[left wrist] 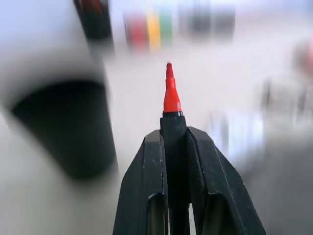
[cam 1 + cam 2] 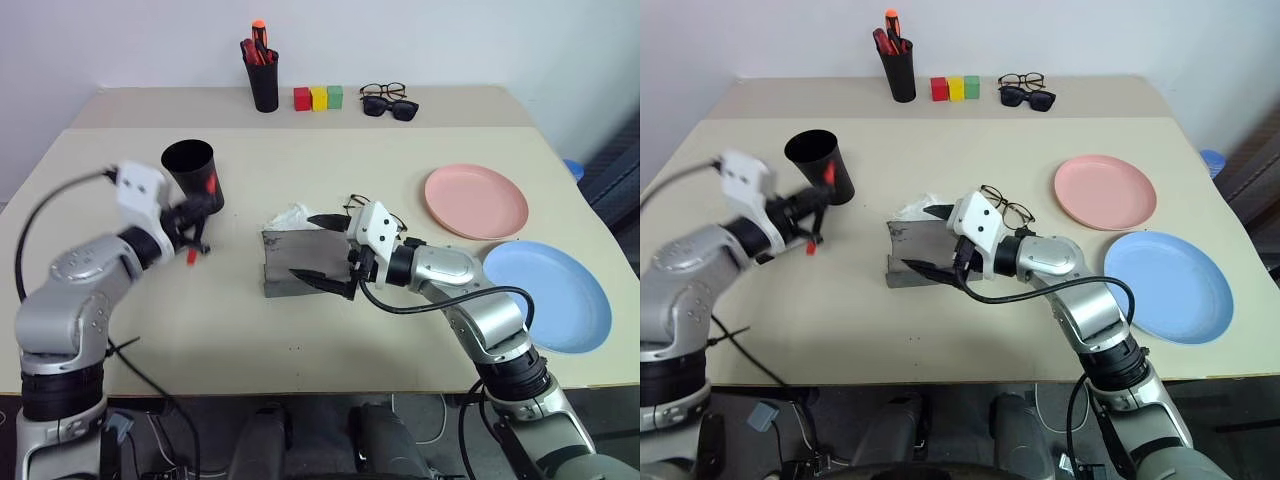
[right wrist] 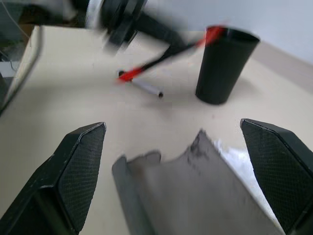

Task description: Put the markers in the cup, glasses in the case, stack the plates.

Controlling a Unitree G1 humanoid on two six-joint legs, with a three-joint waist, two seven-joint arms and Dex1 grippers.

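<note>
Since the left pincer (image 1: 176, 147) is clamped tight on the black-barrelled marker (image 2: 192, 240), with the red tip poking out past its fingers, the risky bit is the drop into the cup (image 2: 192, 174), which sits just beyond it on the far left of the worktop (image 2: 300, 340). The marker is held at a slant right beside the cup's wall, so if the arm swings in low I reckon it could clip the rim and tip the cup, or the marker could bounce out if it's let go off-centre. The white marker (image 3: 146, 88) lies on the worktop just near of the cup, so a toppled cup or a sloppy pass could send it rolling too. Over in the middle, the right pincer (image 2: 325, 250) is spread wide, gripping nothing, its fingers on either side of the open grey case (image 2: 290, 262), which has something white and crumpled at its far edge. The wire-framed glasses (image 2: 1008, 210) sit just right of the case, right by that wrist, and could get shoved. The pink plate (image 2: 476, 201) and blue plate (image 2: 560, 295) lie side by side on the right, unstacked.
</note>
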